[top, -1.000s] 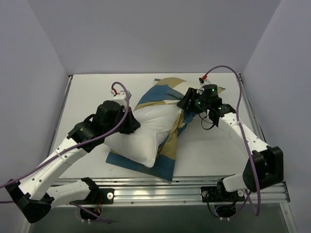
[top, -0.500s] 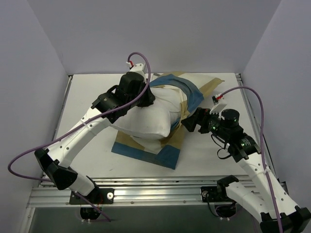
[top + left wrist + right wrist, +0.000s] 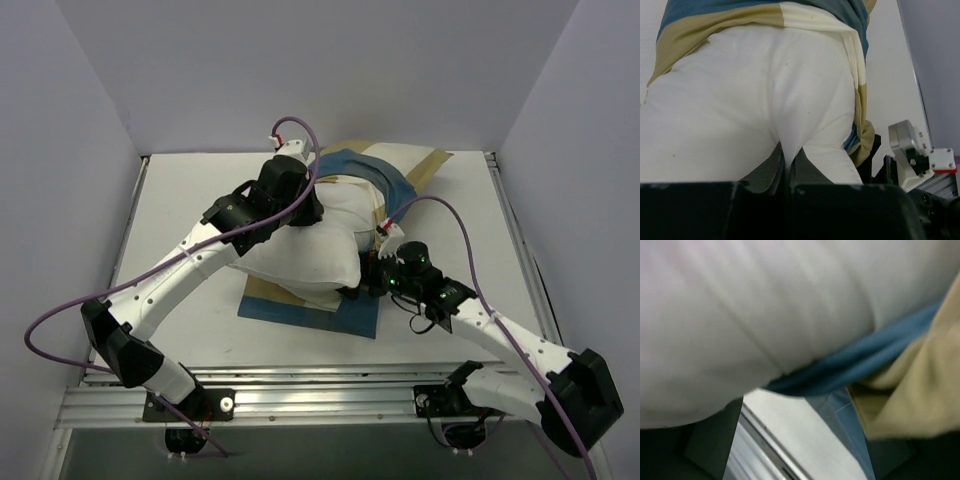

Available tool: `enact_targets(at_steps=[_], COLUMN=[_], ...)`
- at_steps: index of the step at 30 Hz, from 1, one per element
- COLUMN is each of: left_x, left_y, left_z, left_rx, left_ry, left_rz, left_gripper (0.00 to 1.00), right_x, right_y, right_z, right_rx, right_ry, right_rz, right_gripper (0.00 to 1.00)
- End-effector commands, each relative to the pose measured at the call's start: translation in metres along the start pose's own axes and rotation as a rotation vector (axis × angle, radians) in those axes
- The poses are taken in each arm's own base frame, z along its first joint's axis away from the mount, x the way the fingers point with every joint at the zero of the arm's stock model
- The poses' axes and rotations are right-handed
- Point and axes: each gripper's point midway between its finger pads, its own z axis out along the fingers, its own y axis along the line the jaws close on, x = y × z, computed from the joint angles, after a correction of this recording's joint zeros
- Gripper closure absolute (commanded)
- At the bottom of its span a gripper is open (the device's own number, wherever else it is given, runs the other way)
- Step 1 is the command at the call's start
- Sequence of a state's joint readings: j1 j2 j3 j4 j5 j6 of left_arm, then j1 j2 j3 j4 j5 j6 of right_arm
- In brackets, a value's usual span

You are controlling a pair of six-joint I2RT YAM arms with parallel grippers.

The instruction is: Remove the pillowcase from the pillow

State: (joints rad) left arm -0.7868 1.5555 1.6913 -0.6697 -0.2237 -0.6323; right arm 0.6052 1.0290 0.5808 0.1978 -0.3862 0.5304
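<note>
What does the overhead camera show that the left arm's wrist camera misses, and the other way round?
Only the overhead view shows the left arm and right arm whole, their purple cables, the table, and the pillowcase lying flat beneath the pillow. Only the left wrist view shows, close up, the left gripper pinching a fold of the pillow. Both show the bare white pillow, the pillowcase bunched at its far end, and part of the right arm.

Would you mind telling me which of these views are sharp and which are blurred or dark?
Top external: sharp and evenly lit, with soft shadow under the pillow. Left wrist: pillow in focus, the left gripper dark along the bottom. Right wrist: blurred throughout, pillow and pillowcase just smears.
</note>
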Motion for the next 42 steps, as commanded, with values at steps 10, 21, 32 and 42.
enact_targets(at_steps=[10, 21, 32, 42], left_x=[0.021, 0.056, 0.071, 0.101], left_y=[0.015, 0.009, 0.011, -0.013], left_z=[-0.073, -0.103, -0.068, -0.070], left_rx=[0.212, 0.285, 0.067, 0.247], left_ry=[-0.103, -0.218, -0.279, -0.210], left_rz=[0.242, 0.553, 0.659, 0.689], left_gripper=[0.37, 0.06, 0.06, 0.06], right_x=[-0.084, -0.098, -0.102, -0.111], right_y=[0.022, 0.041, 0.063, 0.082], right_z=[0.034, 0.041, 0.055, 0.063], right_rx=[-0.054, -0.046, -0.043, -0.046], right_ry=[-0.278, -0.263, -0.242, -0.242], right_rz=[-0.099, -0.137, -0.190, -0.216], right_gripper=[0.84, 1.00, 1.00, 1.00])
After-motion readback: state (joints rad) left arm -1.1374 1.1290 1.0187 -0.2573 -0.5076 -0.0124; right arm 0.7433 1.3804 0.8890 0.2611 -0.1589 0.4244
